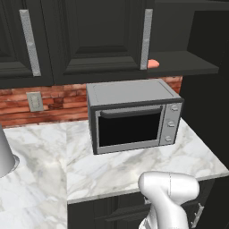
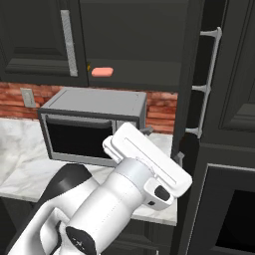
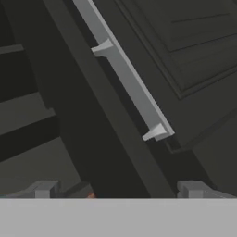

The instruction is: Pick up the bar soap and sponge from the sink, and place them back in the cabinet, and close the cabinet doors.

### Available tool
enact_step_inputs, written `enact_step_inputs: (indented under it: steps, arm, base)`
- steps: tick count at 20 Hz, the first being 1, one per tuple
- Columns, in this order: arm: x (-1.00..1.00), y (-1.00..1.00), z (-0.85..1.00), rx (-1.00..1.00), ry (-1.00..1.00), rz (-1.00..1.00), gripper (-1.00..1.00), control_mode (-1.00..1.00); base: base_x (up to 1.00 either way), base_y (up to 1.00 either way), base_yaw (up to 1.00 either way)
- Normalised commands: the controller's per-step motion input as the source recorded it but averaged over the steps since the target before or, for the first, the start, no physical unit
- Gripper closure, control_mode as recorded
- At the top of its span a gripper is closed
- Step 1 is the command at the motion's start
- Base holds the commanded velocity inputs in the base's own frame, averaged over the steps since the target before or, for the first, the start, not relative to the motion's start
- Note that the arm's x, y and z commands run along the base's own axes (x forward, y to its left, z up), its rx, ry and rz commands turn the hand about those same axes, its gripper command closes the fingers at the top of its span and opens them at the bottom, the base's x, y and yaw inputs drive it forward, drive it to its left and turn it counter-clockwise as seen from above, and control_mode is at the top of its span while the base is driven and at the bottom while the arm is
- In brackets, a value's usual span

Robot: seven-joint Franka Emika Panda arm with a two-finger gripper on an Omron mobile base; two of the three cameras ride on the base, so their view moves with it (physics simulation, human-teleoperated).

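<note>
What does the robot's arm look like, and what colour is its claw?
The arm is smooth, shiny white, made of fat rounded tubes, with dark, near-black joints and thin seam lines. Its hand is a flat white block with a small dark oval on the side. The claw has two small grey, squarish fingertips. No cables show.

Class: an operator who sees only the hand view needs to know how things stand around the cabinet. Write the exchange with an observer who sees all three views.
Operator: I see a silver handle on a dark door, with my gripper open. Where is the soap?
Observer: The pink soap lies on the cabinet shelf.
Operator: What sits below that shelf?
Observer: A grey microwave, standing on the marble counter.
Operator: Is the door in front of me shut?
Observer: No. In the right base view it appears swung out, to the right of the shelf.
</note>
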Motion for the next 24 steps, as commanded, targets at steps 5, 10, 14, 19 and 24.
enact_step_inputs:
  steps: [5,10,14,19,24]
  arm:
    - [0.26,-0.04,-0.08,0.0,-0.02,0.03,-1.0,-1.0]
    - [0.35,0.0,-0.13,0.0,-0.03,0.1,-1.0,-1.0]
    - [0.44,0.02,-0.16,0.0,-0.03,0.15,-1.0,-1.0]
    - [0.52,0.2,-0.13,0.0,-0.02,0.11,-1.0,-1.0]
    - [0.58,0.51,-0.13,-0.04,0.0,0.05,-1.0,-1.0]
  base:
    - [0.0,0.0,0.0]
    - [0.0,0.0,0.0]
    - [0.0,0.0,0.0]
    - [0.0,0.0,0.0]
    - [0.0,0.0,0.0]
